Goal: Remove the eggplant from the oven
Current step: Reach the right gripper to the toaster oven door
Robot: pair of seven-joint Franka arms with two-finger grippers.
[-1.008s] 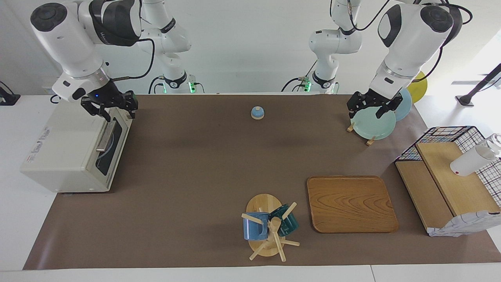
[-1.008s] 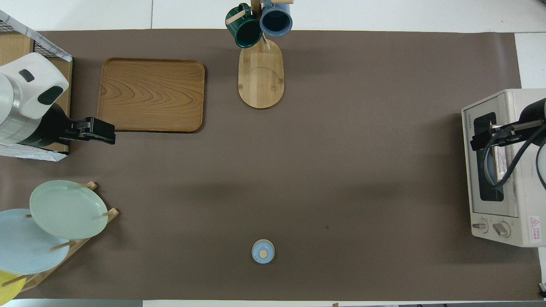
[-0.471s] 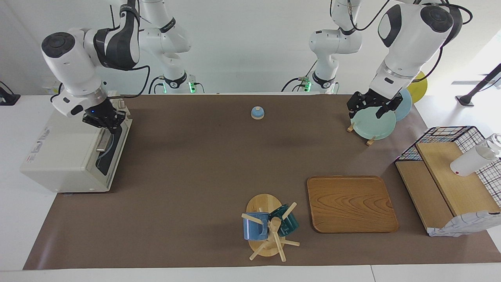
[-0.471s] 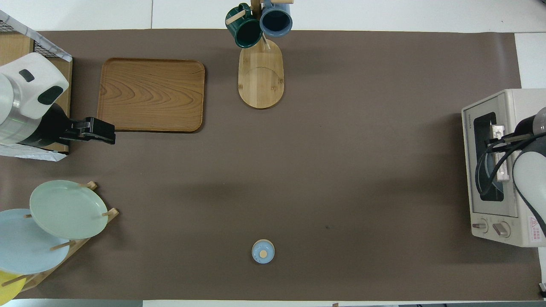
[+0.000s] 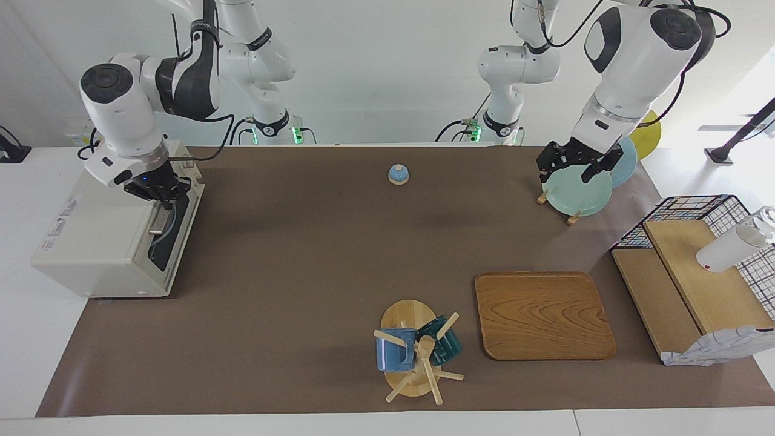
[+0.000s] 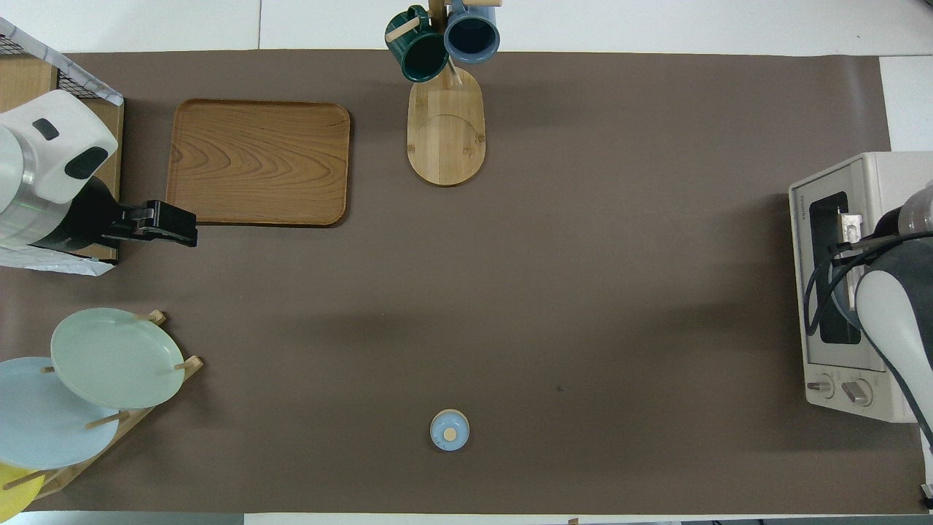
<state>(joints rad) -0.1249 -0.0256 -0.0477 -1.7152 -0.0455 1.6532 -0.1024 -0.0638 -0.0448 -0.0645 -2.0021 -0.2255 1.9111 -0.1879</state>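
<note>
Brown table: right hand (image 5: 162, 192), grip unreadable, at the shut oven's (image 5: 97, 242) door handle (image 5: 158, 219).

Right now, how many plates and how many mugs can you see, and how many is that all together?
Plates: 3 (pale green plate, light blue plate, yellow plate)
Mugs: 2 (blue mug, dark green mug)
Total: 5

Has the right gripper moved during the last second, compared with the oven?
Yes. The right gripper was over the front top edge of the oven and has come back and down onto the door's handle. The oven has not shifted.
</note>
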